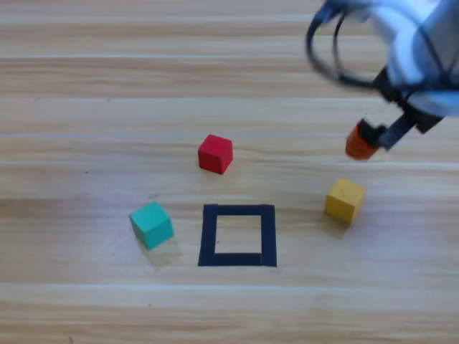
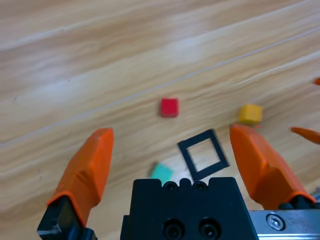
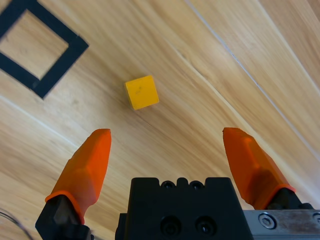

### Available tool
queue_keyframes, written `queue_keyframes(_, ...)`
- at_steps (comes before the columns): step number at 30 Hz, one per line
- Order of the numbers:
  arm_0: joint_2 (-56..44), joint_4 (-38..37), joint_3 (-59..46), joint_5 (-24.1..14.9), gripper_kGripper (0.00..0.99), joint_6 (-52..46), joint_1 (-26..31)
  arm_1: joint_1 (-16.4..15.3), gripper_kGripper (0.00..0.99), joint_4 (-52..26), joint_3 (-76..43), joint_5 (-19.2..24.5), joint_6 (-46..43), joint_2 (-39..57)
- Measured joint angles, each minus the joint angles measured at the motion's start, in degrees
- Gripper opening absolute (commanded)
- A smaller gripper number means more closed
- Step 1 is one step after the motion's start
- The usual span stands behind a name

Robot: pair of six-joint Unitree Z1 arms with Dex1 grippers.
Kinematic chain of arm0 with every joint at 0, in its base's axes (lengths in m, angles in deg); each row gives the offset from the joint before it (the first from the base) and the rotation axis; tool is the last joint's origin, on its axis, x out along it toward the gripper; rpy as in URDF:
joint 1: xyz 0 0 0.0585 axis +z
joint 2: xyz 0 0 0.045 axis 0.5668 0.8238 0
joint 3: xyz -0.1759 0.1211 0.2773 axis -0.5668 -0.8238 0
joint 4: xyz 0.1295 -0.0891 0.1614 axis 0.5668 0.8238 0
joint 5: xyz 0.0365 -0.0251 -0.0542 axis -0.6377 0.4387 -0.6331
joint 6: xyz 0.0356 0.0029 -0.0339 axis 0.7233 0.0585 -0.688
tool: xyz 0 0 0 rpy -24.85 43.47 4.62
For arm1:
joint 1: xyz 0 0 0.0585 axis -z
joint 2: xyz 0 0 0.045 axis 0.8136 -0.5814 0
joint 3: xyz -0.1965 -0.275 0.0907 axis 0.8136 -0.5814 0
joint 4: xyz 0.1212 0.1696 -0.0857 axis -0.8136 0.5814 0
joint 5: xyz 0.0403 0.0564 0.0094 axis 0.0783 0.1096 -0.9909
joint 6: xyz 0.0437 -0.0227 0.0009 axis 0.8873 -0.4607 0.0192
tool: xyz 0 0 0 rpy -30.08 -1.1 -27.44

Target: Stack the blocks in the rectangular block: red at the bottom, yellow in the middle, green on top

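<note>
The red cube (image 1: 215, 153) (image 2: 169, 107) sits just behind the black tape square (image 1: 209, 236) (image 2: 187, 162) (image 3: 64, 70), whose inside is bare wood. Left of the square lies the teal-green cube (image 1: 151, 224) (image 2: 162, 172). The yellow cube (image 1: 345, 200) (image 2: 250, 114) (image 3: 142, 92) rests to the square's right. My right gripper (image 1: 358, 141) (image 3: 166, 132) hovers open just behind the yellow cube, with nothing between its jaws. My left gripper (image 2: 171, 130) does not show in the high view; in its wrist view it stands open and empty, well back from all three cubes.
The right arm and its black cables (image 1: 337, 50) fill the top right corner of the high view. Bare wooden table (image 1: 86, 107) lies around the cubes.
</note>
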Motion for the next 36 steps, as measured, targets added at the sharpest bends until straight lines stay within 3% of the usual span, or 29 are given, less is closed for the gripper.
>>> queue_keyframes(5, 15.5, 11.8, 10.7, 0.5, 0.99, -1.9, 3.9, 0.6, 0.986, -1.3, -0.2, -2.6, -8.0, -3.8)
queue_keyframes(10, 25.0, 17.2, 18.1, 4.6, 0.979, -1.8, 5.3, 4.8, 0.99, -1.4, -0.3, -13.6, -16.8, -7.8)
queue_keyframes(18, 27.8, 18.1, 21.6, 7.8, 0.986, -1.6, 5.9, 11.2, 0.988, -1.4, 1.7, -14.2, -23.0, -14.2)
queue_keyframes(28, 30.5, 19.5, 25.5, 9.9, 0.99, -0.5, 7.4, 12.3, 0.928, -1.4, 4.8, -16.8, -24.4, -19.1)
queue_keyframes(33, 34.4, 19.7, 26.8, 10.5, 0.986, 0.1, 7.4, 12.4, 0.73, -1.4, 5.3, -17.0, -25.3, -20.4)
queue_keyframes(36, 36.7, 19.7, 27.1, 10.9, 0.988, 0.3, 7.5, 12.4, 0.39, -1.4, 5.6, -17.0, -26.6, -21.1)
